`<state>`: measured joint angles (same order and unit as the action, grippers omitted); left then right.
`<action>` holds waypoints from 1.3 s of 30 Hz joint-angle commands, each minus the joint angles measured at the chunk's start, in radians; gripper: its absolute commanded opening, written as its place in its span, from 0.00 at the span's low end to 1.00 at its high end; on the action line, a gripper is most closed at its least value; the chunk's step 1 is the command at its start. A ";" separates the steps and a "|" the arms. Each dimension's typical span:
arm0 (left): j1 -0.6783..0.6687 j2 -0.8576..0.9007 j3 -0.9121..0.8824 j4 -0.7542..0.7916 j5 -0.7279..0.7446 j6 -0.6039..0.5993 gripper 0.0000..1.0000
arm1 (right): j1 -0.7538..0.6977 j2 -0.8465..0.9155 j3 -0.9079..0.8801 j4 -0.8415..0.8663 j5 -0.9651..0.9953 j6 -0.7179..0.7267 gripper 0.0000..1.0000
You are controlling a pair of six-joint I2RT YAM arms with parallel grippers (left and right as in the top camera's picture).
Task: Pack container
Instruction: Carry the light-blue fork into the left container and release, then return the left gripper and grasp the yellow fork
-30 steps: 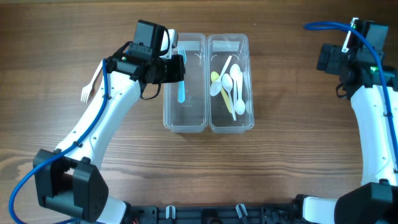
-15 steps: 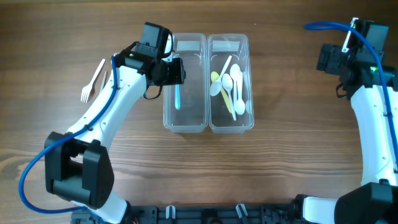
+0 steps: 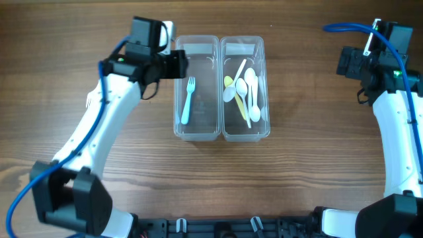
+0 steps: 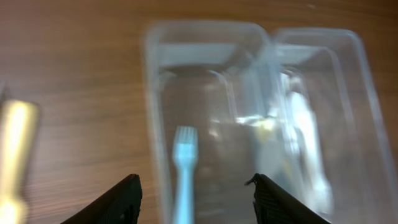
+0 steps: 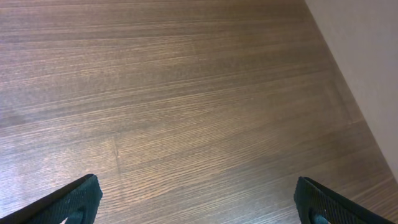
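Two clear plastic containers stand side by side mid-table. In the left container (image 3: 196, 135) (image 4: 151, 93) lies a blue fork (image 3: 188, 100) (image 4: 185, 163), tines toward the far end. The right container (image 3: 246, 136) (image 4: 368, 93) holds several white spoons (image 3: 251, 89) and a yellow-green one (image 3: 229, 82). My left gripper (image 3: 177, 64) (image 4: 194, 182) hovers open over the far left rim of the left container, above the fork and holding nothing. My right gripper (image 3: 346, 63) (image 5: 196, 186) hangs wide open over bare wood at the far right.
A pale, blurred utensil (image 4: 15, 155) lies on the wood left of the containers, mostly covered by my left arm in the overhead view. The table's right edge (image 5: 348, 93) runs close by the right gripper.
The left gripper opened and let go of the blue fork, which now lies flat in the left container. The gripper drew back toward the far left rim. The right arm stayed still.
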<state>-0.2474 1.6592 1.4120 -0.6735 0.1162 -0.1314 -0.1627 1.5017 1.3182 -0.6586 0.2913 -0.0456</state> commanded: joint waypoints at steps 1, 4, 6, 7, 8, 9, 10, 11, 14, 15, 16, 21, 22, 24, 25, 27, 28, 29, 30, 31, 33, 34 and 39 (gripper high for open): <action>0.029 -0.025 0.023 -0.043 -0.284 0.199 0.60 | 0.002 0.001 0.011 0.000 -0.005 0.020 1.00; 0.060 0.002 0.018 -0.053 -0.312 0.249 0.62 | 0.002 0.001 0.011 0.000 -0.005 0.020 1.00; 0.087 0.026 0.009 -0.051 -0.312 0.259 0.62 | 0.002 0.001 0.011 0.000 -0.005 0.020 1.00; 0.106 0.043 0.009 -0.050 -0.311 0.259 0.61 | 0.002 0.001 0.011 0.000 -0.005 0.020 1.00; 0.127 0.063 0.009 -0.048 -0.311 0.259 0.62 | 0.002 0.001 0.011 0.000 -0.005 0.020 1.00; 0.144 0.080 0.009 -0.048 -0.311 0.259 0.62 | 0.002 0.001 0.011 0.000 -0.005 0.019 1.00; 0.168 0.106 0.009 -0.049 -0.296 0.259 0.61 | 0.002 0.001 0.011 0.000 -0.005 0.019 1.00; 0.184 0.125 0.009 -0.049 -0.276 0.259 0.62 | 0.002 0.001 0.011 0.000 -0.005 0.019 1.00; 0.233 0.203 0.009 -0.047 -0.212 0.259 0.68 | 0.002 0.001 0.011 0.000 -0.005 0.019 1.00; 0.243 0.223 0.009 -0.043 -0.210 0.259 0.69 | 0.002 0.001 0.011 0.000 -0.005 0.019 1.00; 0.254 0.245 0.009 -0.038 -0.203 0.259 0.69 | 0.002 0.001 0.011 0.000 -0.005 0.020 1.00; 0.286 0.335 0.009 -0.014 -0.100 0.259 0.65 | 0.002 0.001 0.011 0.000 -0.005 0.019 1.00; 0.286 0.343 0.009 -0.014 -0.097 0.259 0.63 | 0.002 0.001 0.011 0.000 -0.005 0.019 1.00; 0.286 0.366 0.009 -0.016 -0.097 0.259 0.55 | 0.002 0.001 0.011 0.000 -0.005 0.020 1.00; 0.286 0.377 0.009 -0.019 -0.098 0.258 0.49 | 0.002 0.001 0.011 0.000 -0.005 0.020 1.00; 0.286 0.395 0.009 -0.019 -0.098 0.255 0.47 | 0.002 0.001 0.011 0.000 -0.005 0.020 1.00; 0.286 0.401 0.009 -0.019 -0.097 0.254 0.46 | 0.002 0.001 0.011 0.000 -0.005 0.019 1.00; 0.286 0.408 0.009 -0.019 -0.098 0.254 0.46 | 0.002 0.001 0.011 0.000 -0.005 0.020 1.00; 0.286 0.413 0.009 -0.019 -0.098 0.255 0.46 | 0.002 0.001 0.011 0.000 -0.005 0.020 1.00; 0.286 0.417 0.009 -0.018 -0.098 0.254 0.46 | 0.002 0.001 0.011 0.000 -0.005 0.020 1.00; 0.287 0.420 0.009 -0.011 -0.099 0.255 0.47 | 0.002 0.001 0.011 0.000 -0.005 0.019 1.00; 0.288 0.420 0.009 -0.008 -0.099 0.255 0.47 | 0.002 0.001 0.011 0.000 -0.005 0.020 1.00; 0.291 0.435 0.009 0.005 -0.098 0.254 0.47 | 0.002 0.001 0.011 0.000 -0.005 0.019 1.00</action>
<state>0.0353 2.0632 1.4223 -0.6746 -0.0010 0.1188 -0.1627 1.5017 1.3182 -0.6586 0.2913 -0.0456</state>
